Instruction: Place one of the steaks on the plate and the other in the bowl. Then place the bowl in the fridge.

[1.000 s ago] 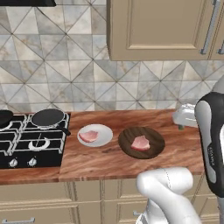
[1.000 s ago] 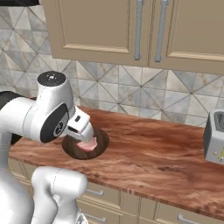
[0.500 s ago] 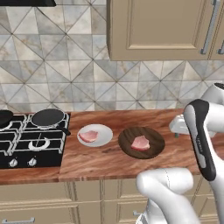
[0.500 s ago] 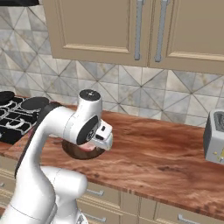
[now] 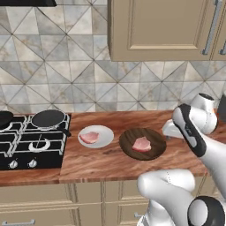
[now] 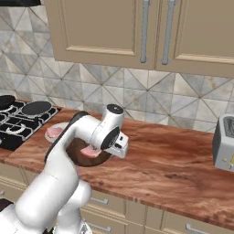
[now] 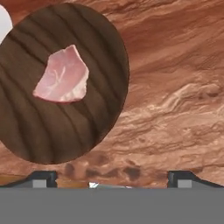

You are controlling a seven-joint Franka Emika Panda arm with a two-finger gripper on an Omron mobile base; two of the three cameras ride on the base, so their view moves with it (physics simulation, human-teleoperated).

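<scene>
In the left base view, one steak (image 5: 89,137) lies on the white plate (image 5: 106,133) left of centre, and the other steak (image 5: 142,144) sits in the dark bowl (image 5: 129,145) just right of it on the table (image 5: 97,161). The gripper (image 7: 112,177), jaws wide apart and empty, hangs over bare wood, with the bowl at the upper left of the hand view.

Glossy white arm (image 6: 59,178) of rounded, tubular segments with bulbous housings; dark grey bands and round caps mark the joints. Boxy white tool (image 7: 112,176) ends in two small dark, square-cut finger tips (image 7: 43,178).
</scene>
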